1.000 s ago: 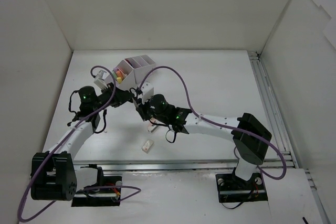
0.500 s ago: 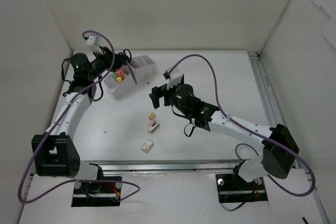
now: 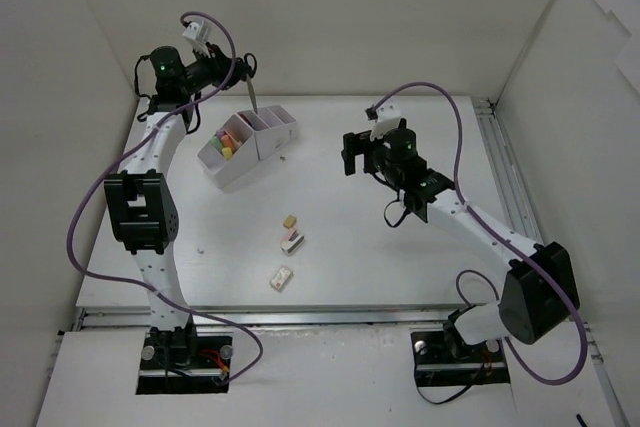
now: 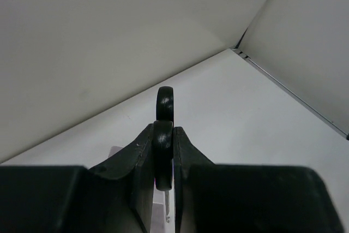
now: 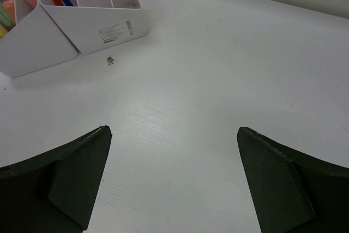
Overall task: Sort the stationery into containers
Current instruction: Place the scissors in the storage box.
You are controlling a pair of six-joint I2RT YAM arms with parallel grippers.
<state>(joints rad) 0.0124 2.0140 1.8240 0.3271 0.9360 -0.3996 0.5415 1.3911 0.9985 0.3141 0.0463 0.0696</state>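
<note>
High over the organizer [image 3: 262,155], my left gripper [image 4: 163,151] pinched the scissors [image 4: 164,102] blades-down, seemingly to lower them in; my right gripper [image 5: 172,135] gaped empty.

White 4-bin organizer [image 3: 240,169] w/ coloured highlighters [image 3: 227,142] in left bins, black scissors [image 3: 250,97] hanging blades-down just over it, 3 small beige/white erasers [image 3: 281,278] lying loose (two close together, one apart), nearer side.

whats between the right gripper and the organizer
Bare table, save a tiny dark speck just by the organizer. The right wrist view shows it, ahead of the open right gripper.
</note>
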